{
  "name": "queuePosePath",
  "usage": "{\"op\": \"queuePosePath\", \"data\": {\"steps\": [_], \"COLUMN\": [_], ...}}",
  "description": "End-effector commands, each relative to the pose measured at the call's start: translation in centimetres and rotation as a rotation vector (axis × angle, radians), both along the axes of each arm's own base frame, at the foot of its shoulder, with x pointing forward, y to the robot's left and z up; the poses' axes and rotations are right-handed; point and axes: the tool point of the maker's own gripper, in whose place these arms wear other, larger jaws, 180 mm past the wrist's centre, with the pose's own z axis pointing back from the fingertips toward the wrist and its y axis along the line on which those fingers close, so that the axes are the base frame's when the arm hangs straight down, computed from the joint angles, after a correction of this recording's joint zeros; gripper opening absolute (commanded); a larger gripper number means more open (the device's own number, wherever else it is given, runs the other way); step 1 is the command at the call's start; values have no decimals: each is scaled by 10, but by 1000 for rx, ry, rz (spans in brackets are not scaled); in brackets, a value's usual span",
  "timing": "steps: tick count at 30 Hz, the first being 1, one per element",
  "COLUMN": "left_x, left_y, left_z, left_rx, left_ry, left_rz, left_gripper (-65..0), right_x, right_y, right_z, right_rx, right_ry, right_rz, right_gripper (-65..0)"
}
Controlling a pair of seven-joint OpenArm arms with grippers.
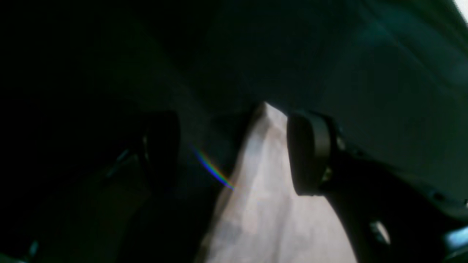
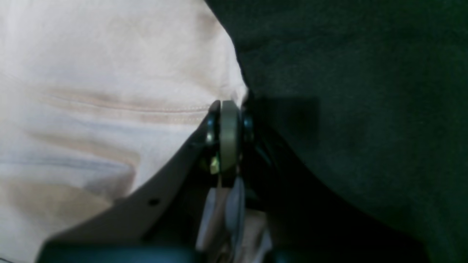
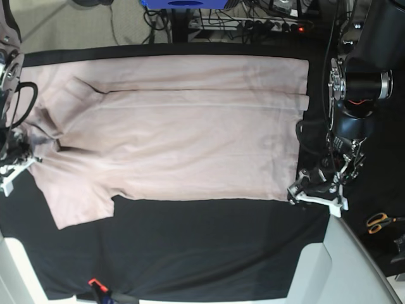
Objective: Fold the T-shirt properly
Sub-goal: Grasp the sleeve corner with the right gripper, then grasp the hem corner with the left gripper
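Observation:
The pale pink T-shirt (image 3: 183, 139) lies spread flat on the black cloth (image 3: 209, 247), with its neck and sleeves to the left and its hem to the right. My left gripper (image 3: 302, 190) is at the near hem corner. In the left wrist view it (image 1: 234, 153) is open, with a corner of the shirt (image 1: 263, 204) lying between its spread fingers (image 1: 307, 153). My right gripper (image 3: 19, 158) is at the shirt's left edge by the sleeve. In the right wrist view it (image 2: 228, 135) is shut on the edge of the shirt (image 2: 109, 91), and pink cloth shows between the fingers.
Orange-handled scissors (image 3: 380, 221) lie at the right edge. A pale grey surface (image 3: 335, 266) adjoins the cloth at the lower right. A small red clip (image 3: 95, 283) sits at the cloth's near edge. Cables and a power strip (image 3: 253, 24) run along the back.

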Motion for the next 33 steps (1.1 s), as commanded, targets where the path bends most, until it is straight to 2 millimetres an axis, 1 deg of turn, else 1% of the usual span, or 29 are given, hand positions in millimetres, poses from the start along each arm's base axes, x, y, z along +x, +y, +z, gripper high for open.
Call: {"op": "queuePosePath", "data": {"steps": [1,3,7,13,16,18,19,21,26,29,30,31,33], "left_x": [11,5,3,4,0,-1,-2,-2,-4,-9,-9,-9,-9], "left_y": [-8,-9,-23,-38,-56,-59,-59,-63,-58,-57,-57,-56,-48], "left_z": [7,-3,-12,-15,-21,-23,-24,-24,-26,-29,-30,-30,-28], "left_rx": [0,17,7,-15,-11,-3,-2,-9,1,2,4,5,15], "left_ry": [-14,-3,7,9,26,32,34,34,39,44,45,45,42], "left_rz": [-19,-15,-13,-29,-75,-92,-94,-94,-93,-91,-92,-91,-85], "left_gripper": [-202,-202,-202,-204,-206,-211,-229,-290,-497,-587,-627,-650,-650], "right_x": [13,12,10,9,6,6,6,6,4,4,4,5,8], "right_y": [-16,-16,-15,-15,-15,-16,-16,-16,-16,-15,-11,-9,-6], "right_z": [18,17,15,14,12,13,13,12,10,10,9,8,10], "right_rx": [-32,-32,-31,-31,-31,-31,-31,-31,-31,-29,-24,-20,-20], "right_ry": [-48,-48,-43,-41,-37,-37,-37,-36,-31,-31,-31,-33,-43], "right_rz": [-11,-11,-10,-10,-10,-11,-11,-11,-11,-11,-8,-6,-2], "right_gripper": [-647,-648,-648,-648,-648,-648,-648,-648,-648,-648,-648,-648,-648]}}
